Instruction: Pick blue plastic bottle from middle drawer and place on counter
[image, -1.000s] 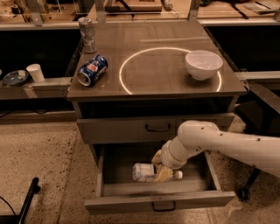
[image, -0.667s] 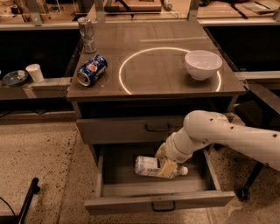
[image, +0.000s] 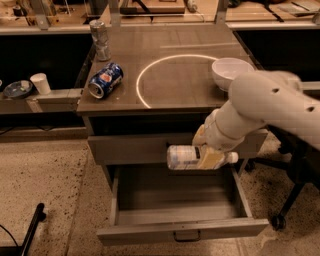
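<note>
The bulky white arm (image: 270, 105) hides most of the gripper (image: 210, 156). Only its yellowish fingers (image: 214, 161) show, apparently clamped around the bottle (image: 182, 157). The bottle hangs level in the air, white cap to the right, with a clear body and a pale label. It is above the open drawer (image: 185, 231) and before the shut drawer front (image: 130, 147). The arm cuts off part of the bowl (image: 227, 70) on the bench (image: 175, 87), where a blue can (image: 105, 80) lies on its side.

counter (image: 172, 87): blue soda can (image: 105, 80), silver can (image: 101, 41), bowl (image: 231, 72) | hand (image: 210, 154) grips blue plastic bottle (image: 184, 157) above middle drawer (image: 175, 196)
</note>
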